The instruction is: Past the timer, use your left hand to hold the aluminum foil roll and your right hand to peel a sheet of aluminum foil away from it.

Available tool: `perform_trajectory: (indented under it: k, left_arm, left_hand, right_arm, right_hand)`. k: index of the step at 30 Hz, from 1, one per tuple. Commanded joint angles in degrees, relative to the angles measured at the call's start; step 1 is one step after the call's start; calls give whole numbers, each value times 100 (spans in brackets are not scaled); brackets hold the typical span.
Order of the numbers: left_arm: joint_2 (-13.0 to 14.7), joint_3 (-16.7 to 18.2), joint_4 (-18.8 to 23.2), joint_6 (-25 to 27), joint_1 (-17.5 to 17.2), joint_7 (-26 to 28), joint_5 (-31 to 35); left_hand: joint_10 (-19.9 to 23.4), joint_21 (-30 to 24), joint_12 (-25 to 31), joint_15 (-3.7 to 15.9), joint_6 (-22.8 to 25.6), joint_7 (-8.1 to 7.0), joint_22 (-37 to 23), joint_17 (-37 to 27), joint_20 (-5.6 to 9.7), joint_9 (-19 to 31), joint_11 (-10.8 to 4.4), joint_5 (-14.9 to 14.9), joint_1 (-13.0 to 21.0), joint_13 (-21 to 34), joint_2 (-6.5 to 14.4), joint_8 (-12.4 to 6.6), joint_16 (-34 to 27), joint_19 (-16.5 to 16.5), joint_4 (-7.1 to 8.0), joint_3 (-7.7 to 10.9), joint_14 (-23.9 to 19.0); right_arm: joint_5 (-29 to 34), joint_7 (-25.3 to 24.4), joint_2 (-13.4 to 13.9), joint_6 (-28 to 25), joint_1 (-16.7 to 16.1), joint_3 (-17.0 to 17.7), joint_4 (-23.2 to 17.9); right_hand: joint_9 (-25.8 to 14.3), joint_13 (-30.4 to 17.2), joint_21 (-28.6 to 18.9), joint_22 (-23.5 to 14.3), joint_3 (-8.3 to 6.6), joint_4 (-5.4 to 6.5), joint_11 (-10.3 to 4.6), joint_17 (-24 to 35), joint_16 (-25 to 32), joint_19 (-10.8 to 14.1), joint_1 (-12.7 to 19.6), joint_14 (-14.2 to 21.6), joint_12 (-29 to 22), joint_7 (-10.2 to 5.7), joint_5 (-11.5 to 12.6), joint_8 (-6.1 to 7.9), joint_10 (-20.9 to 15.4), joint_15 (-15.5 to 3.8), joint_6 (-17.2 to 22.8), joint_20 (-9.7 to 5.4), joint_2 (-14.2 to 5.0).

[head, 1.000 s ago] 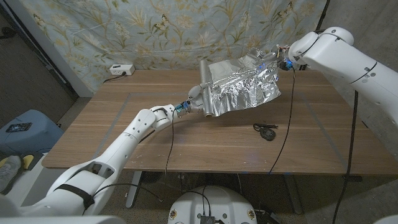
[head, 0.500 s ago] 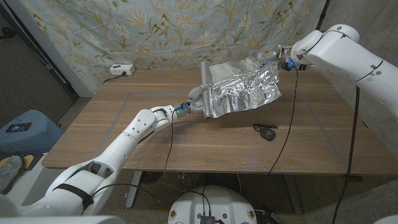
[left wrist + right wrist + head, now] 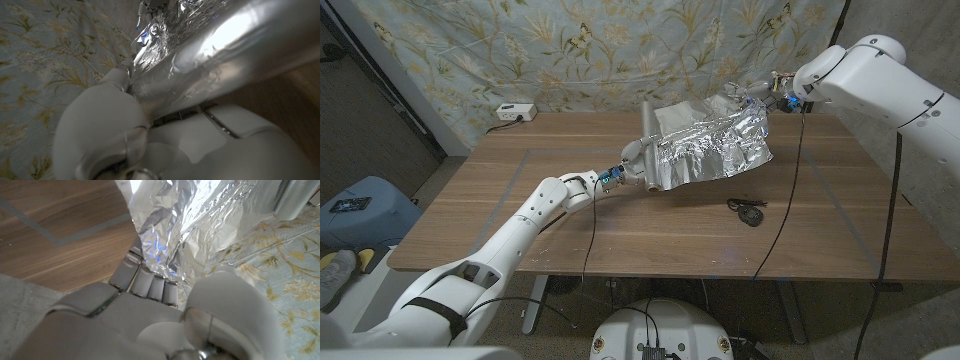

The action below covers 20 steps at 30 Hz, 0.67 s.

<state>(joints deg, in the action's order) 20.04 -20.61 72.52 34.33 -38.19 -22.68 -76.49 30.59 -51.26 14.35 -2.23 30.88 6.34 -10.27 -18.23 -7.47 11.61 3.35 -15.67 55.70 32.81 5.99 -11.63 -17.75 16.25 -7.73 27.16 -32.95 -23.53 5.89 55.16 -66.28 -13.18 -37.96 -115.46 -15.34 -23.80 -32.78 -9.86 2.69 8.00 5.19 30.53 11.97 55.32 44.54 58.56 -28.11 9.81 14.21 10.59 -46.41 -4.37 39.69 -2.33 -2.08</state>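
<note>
Left hand [image 3: 632,171]: we see fingers clamped on the foil roll [image 3: 647,140], mid-table.
Right hand [image 3: 767,97]: fingers pinching the foil sheet's [image 3: 712,148] far right corner, raised.

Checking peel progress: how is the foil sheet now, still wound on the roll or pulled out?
Pulled out: the foil sheet spans, crinkled, above the table from the roll in the left hand to the right hand.

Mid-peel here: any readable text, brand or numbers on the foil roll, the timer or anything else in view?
No text can be read in these views.
Aluminum foil roll: bare silver, no label visible.
White timer: too small to read any display or digits.
Small black object on the table: no legible marking.
</note>
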Motion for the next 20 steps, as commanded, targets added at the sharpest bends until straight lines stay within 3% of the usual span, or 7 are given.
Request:
perform_trajectory:
  k: [1,20]
  left_arm:
    - [-33,13,-85,-93,14,-123,-4]
    - [-60,-80,-371,-141,225,-628,173]
  left_hand:
    - [-42,31,-32,-5,-47,-3,-30,-11,-14,9,2,47,-84,24,-67,22,15,-58,40,-61,24]
    - [-280,151,-116,-183,-285,25,-37,26,-134,3,99,200,-464,29,-160,78,157,-316,137,-251,337]
  right_arm:
    - [-5,107,60,112,42,-18,133]
    - [-36,114,-3,238,-62,97,411]
  right_hand:
    - [2,-19,27,-20,37,9,5,1,13,-3,-43,-23,-6,-31,67,48,12,28,-23,7,-11]
    - [17,-28,119,-20,76,-21,44,-29,3,-47,-15,-109,23,-18,222,66,80,89,-77,62,-57]
